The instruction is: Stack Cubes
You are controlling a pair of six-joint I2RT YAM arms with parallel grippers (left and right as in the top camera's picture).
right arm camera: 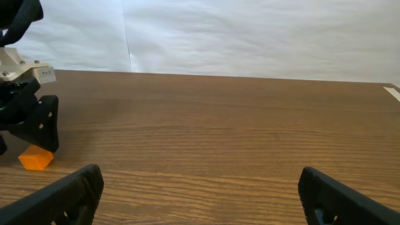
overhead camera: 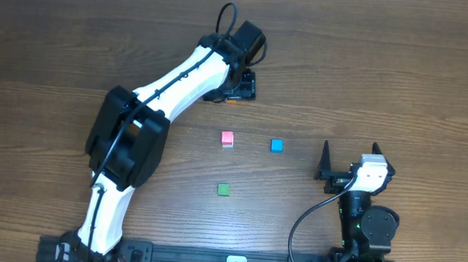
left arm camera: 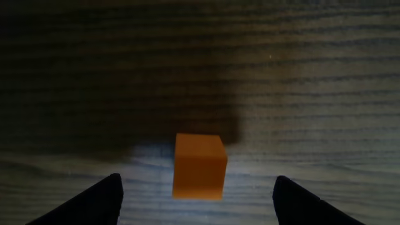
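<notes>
Wide-open left gripper (left arm camera: 197,180) straddles orange cube (left arm camera: 199,166)

Its fingers stand far apart on either side of the orange cube, and neither touches it. That cube lies beyond the pink cube (overhead camera: 228,138), away from the arm bases. The blue cube (overhead camera: 277,145) sits just right of pink, and the green cube (overhead camera: 224,189) lies on its near side. The right gripper (overhead camera: 350,160), farther right of pink, gapes wide and holds nothing.

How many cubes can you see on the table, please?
5: pink on top of white at the centre, blue right of it, green nearer the robot, orange under the left claw; the left arm might hide more.
</notes>
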